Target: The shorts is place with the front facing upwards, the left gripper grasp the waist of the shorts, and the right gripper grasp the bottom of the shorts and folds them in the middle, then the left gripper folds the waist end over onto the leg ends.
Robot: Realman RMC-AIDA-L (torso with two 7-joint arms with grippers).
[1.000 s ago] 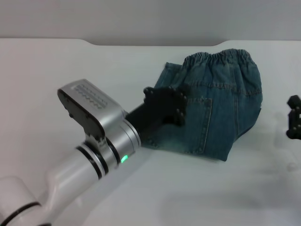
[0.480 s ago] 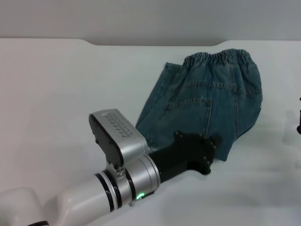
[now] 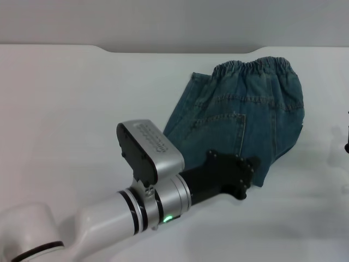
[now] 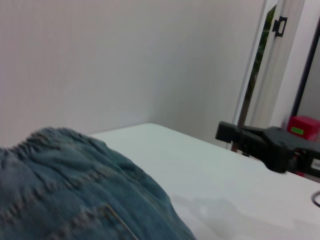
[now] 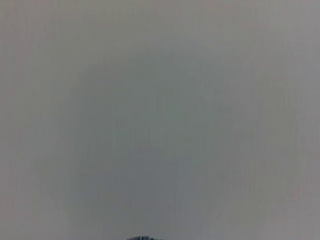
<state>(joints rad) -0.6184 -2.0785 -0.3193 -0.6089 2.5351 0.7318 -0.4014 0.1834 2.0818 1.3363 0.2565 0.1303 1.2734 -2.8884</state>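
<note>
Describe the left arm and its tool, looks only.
The left arm is a thick silver-white cylinder with black bands and a small green light near the wrist. A grey box with a slotted face sits on top. The left tool is a flat black claw with rows of bolt holes.

left gripper (image 3: 240, 177): low, reaching forward | right gripper (image 4: 260, 142): far right edge

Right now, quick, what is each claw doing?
Left gripper: over the blue denim shorts' near edge, cannot be told.
Right gripper: off beside the shorts, cannot be told.
</note>
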